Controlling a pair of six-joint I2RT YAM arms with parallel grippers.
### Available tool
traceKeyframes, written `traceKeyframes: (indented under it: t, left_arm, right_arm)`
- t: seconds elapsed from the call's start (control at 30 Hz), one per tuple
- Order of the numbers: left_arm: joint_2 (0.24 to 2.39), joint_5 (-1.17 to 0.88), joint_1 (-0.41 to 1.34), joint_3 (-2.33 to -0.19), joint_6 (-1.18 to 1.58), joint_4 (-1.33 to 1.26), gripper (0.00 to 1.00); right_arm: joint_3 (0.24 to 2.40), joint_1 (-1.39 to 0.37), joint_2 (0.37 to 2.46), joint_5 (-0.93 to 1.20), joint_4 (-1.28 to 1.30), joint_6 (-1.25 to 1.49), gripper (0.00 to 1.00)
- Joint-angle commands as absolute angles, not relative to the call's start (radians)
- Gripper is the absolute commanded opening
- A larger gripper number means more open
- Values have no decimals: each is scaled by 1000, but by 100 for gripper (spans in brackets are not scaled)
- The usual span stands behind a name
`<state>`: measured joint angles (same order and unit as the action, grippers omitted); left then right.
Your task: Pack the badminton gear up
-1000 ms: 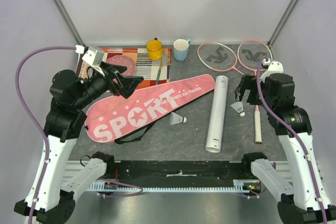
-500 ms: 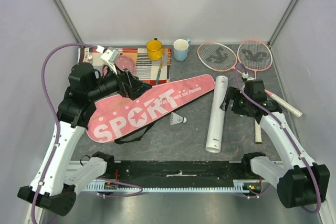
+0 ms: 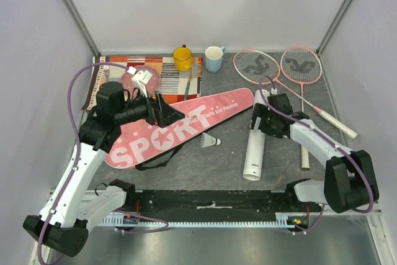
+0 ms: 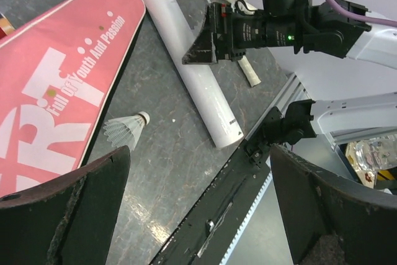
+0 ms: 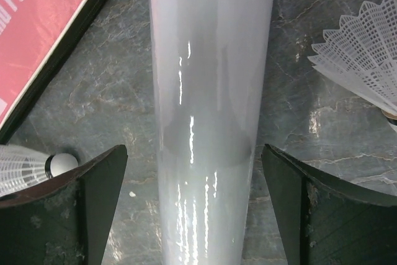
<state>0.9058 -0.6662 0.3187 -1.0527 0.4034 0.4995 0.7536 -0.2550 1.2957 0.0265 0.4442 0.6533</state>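
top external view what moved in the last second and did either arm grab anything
The right gripper swung left from over the handles of the pink-framed rackets to the long white tube, jaws open astride it, not gripping. The left gripper advanced right over the pink SPORT-lettered racket bag, open, empty. Tube, bag, rackets and the white feather shuttlecock stayed put.

Bright, even light; glare streaks along the white tube (image 5: 205, 122)

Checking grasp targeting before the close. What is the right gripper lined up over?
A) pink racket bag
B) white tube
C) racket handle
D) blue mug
B: in the right wrist view the open right gripper straddles the white tube, with a gap on either side.
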Motion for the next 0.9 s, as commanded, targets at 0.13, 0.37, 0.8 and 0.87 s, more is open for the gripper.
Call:
traceKeyframes:
  t: [0.13, 0.37, 0.8, 0.87]
  left_arm:
    - [871, -712, 351, -1012, 472, 465, 99]
    - [856, -703, 370, -982, 482, 453, 99]
    - [854, -707, 394, -988, 492, 453, 99]
    - [853, -707, 396, -989, 494, 454, 99]
  right_arm:
    - [739, -308, 1359, -97, 357, 822, 98]
    - [736, -333, 1396, -150, 339, 871, 98]
    - [678, -344, 1373, -155, 269, 890, 80]
    - [673, -342, 1365, -160, 258, 881, 74]
